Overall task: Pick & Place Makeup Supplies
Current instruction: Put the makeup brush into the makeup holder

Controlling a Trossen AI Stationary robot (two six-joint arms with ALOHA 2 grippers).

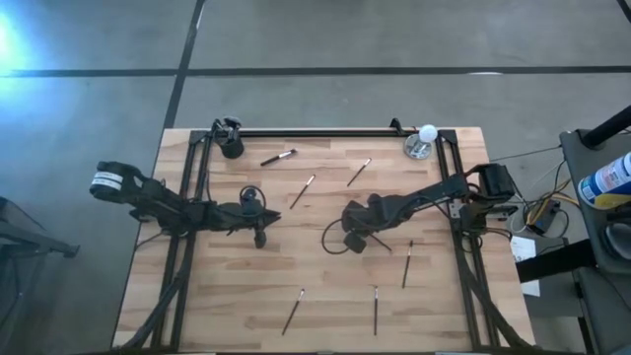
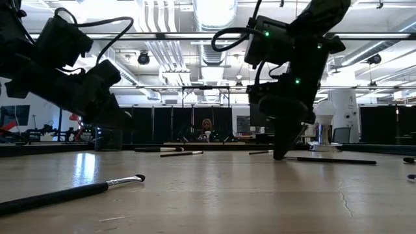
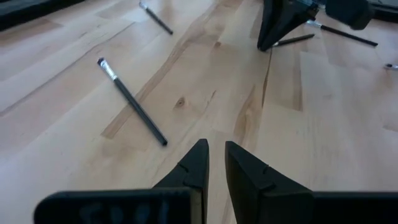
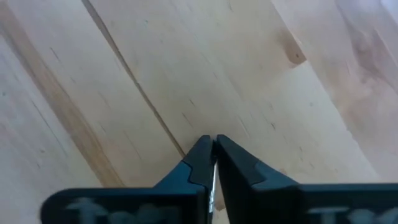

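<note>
Several thin makeup brushes lie flat and scattered on the wooden table [image 1: 227, 296], among them one [image 1: 303, 191] mid-table, a darker one [image 1: 279, 157] near the far edge and two [image 1: 292, 312] [image 1: 375, 309] near the front. My right gripper [image 1: 353, 242] [image 4: 213, 144] stands tips-down on the table right of centre, shut on a brush [image 1: 381, 242]. My left gripper [image 1: 261, 237] [image 3: 214, 149] hovers left of centre, holding nothing, fingers a narrow gap apart. A brush [image 3: 132, 101] lies ahead of it. My right gripper pinches a thin silvery part of a brush [image 4: 213, 177] between its two fingertips, coming from above and pointing down. The tips are at the tabletop. In the low view the brush's dark handle [image 2: 328, 160] still lies flat on the table, running out from the fingers.
A small black cup [image 1: 232, 148] stands at the far left corner. A white ball on a silver base [image 1: 422, 143] stands at the far right. Black frame rails run along the far edge and both sides. Bare wood lies between the grippers. A person [image 2: 207, 128] sits far behind the table.
</note>
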